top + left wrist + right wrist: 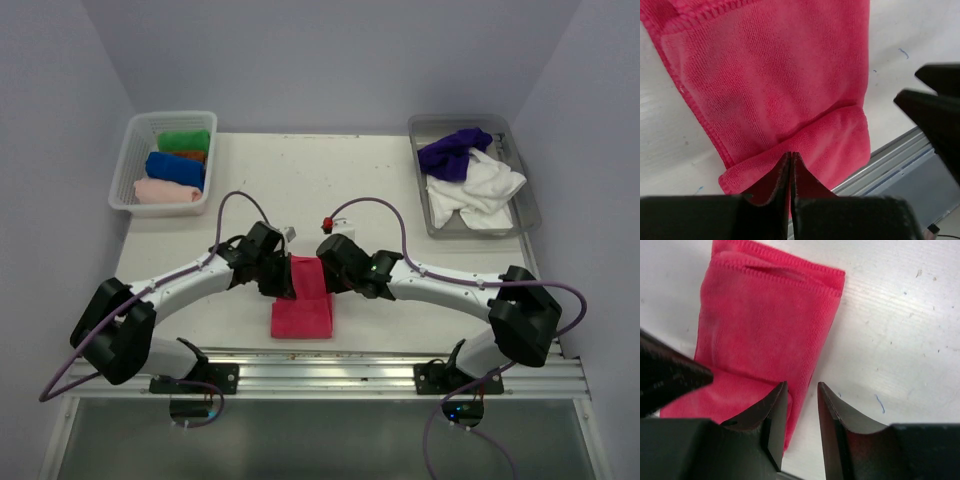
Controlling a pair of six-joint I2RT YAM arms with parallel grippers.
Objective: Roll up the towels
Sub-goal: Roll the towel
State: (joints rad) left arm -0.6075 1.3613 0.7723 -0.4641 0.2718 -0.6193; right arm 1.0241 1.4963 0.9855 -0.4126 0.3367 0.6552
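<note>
On the table [380, 190], at its far corners: tray [525, 195] to the right, holding a purple towel [452, 152] and a white towel [478, 188], both loose and crumpled; basket [125, 170] to the left, holding rolled towels [175, 168] in green, blue, orange and pale pink. Closer in, midway between the arms and just beside the front edge: pink towel [303, 320], flat as a long narrow strip running away from the arms, near end turned over onto itself as a short flap [835, 140]. Judged as the very start of the roll, most of the strip not yet wound.

Left end effector [791, 156]: clenched, tips together down on the flap; cannot tell if pinching cloth or only pressing on it. Right end effector [801, 386]: released, nothing between the fingers, one finger over the flap's right end, the other over bare table just beside the hem.

For doing this step well: take hold at both ends of the flap, level with each other. Keep each turn tight and low against the table. Carry both ends toward the far hem at one pace, to avoid a cone. Keep the side hems in line with the strip. Watch for the flap springing open on release, and for the strip sliding on the smooth top instead of winding.
</note>
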